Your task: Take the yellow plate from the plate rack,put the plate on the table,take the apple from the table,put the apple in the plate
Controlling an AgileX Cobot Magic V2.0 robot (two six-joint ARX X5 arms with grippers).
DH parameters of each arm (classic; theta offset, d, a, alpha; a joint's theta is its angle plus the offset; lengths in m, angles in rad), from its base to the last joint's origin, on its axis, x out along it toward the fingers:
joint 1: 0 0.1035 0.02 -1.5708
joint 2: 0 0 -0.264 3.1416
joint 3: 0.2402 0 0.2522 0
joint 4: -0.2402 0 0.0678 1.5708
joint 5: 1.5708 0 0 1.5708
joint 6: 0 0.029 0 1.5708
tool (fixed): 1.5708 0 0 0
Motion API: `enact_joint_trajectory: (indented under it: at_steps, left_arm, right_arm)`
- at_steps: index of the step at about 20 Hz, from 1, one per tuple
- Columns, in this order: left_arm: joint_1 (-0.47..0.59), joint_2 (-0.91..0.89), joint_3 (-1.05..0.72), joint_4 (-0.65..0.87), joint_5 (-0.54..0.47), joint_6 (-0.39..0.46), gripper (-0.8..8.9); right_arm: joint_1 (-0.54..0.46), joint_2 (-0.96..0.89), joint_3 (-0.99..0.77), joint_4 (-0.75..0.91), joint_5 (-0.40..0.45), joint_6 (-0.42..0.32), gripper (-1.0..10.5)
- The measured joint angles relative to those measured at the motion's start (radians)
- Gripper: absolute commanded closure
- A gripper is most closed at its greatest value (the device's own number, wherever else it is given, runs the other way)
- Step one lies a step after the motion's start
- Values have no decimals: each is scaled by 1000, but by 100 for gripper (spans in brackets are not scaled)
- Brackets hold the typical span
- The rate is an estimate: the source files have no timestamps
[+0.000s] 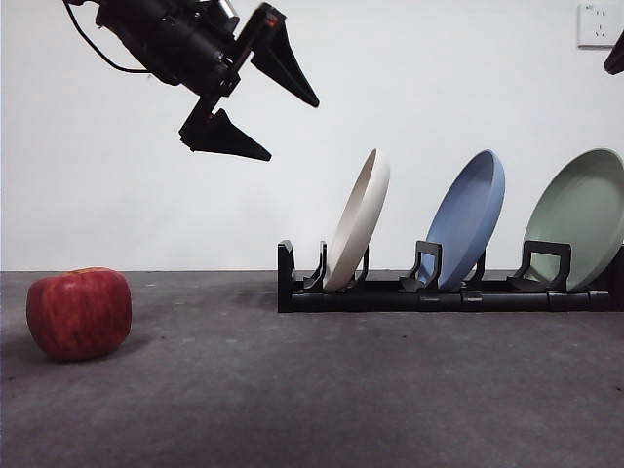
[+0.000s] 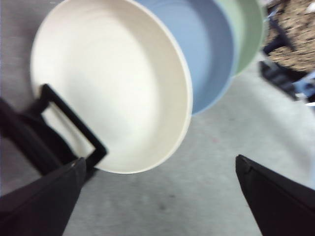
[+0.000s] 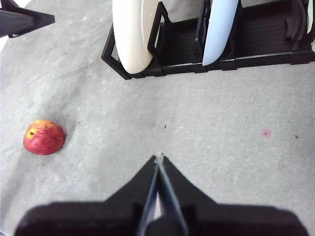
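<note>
The yellow plate (image 1: 357,222) is cream and stands on edge in the first slot of the black plate rack (image 1: 444,292). It also shows in the left wrist view (image 2: 110,83) and the right wrist view (image 3: 130,34). My left gripper (image 1: 283,122) is open and empty, up in the air to the left of the plate and apart from it. The red apple (image 1: 80,312) lies on the grey table (image 1: 322,390) at the far left, also in the right wrist view (image 3: 44,137). My right gripper (image 3: 159,158) is shut and empty, high above the table.
A blue plate (image 1: 468,219) and a pale green plate (image 1: 580,214) stand in the rack's further slots. A black arm tip (image 1: 615,56) shows at the top right corner. A wall socket (image 1: 595,24) is on the white wall.
</note>
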Motion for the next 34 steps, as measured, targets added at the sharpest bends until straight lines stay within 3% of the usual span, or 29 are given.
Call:
enact_joint_trajectory:
  at_steps: [6,13,21,22,26,31,34]
  left_arm:
    - [-45,1,0,39,-84,22,175]
    - [-107,57,3,121,-89,31,176]
    - [-175,155,3,210,-162,65,191]
    - [-176,164,3,211,-167,65,232]
    - [-179,185,3,217,-214,64,557]
    - [-182,185,3,286,-216,51,701]
    - [-192,185,3,293,-209,51,737]
  right_arm:
    - [0,0,0,-1,0,0,949]
    - [0,39,0,-12,0,-2,949]
    - [0,89,0,-44,0,-60,949]
    - [0,89,0,-45,0,-65,949]
    - [0,90,0,-47,0,-72,949]
    - [0,90,0,-59,0,-72,949]
    - [0,90,0,-69,0,-77,949]
